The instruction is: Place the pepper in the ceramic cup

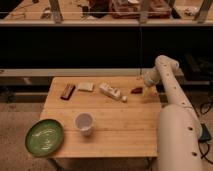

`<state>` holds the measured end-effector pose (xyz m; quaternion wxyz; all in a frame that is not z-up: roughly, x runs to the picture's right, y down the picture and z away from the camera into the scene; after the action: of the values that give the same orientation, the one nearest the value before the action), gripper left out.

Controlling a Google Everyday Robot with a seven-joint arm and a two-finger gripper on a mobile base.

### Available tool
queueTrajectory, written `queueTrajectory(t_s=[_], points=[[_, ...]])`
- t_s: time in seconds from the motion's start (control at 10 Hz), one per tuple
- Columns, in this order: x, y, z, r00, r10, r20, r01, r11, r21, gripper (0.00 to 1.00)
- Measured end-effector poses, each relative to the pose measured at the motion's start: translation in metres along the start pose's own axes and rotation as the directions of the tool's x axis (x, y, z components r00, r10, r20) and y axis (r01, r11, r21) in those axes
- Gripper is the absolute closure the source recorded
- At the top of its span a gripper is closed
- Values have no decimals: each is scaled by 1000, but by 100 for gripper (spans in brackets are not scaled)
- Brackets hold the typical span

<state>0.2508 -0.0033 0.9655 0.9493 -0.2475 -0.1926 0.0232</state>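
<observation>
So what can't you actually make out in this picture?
Camera view: whether the claw, at the far right edge of the table, touches the pepper: too small to tell.
Camera view: the shelf clutter behind, cut off by the top edge.
Camera view: the robot's body, cut off by the bottom edge.

gripper just beside the pepper

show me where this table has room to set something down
The widest bare patch is the front right of the table, between the ceramic cup and the robot's arm. A bare band runs between cup and back row. That row is crowded: brown bar, pale block, white item, pepper, with the gripper beside it.
</observation>
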Motion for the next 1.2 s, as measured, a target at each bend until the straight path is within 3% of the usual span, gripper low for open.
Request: queueTrajectory(t_s=[0.3, 0.5, 0.7, 1.2], points=[[3, 0, 3, 1000, -1, -11, 1, 1000, 2, 20], [20, 1, 24, 994, -23, -110, 26, 999, 24, 20], [32, 5, 45, 969, -46, -241, 62, 996, 62, 20], [29, 9, 38, 969, -54, -242, 67, 997, 49, 22]])
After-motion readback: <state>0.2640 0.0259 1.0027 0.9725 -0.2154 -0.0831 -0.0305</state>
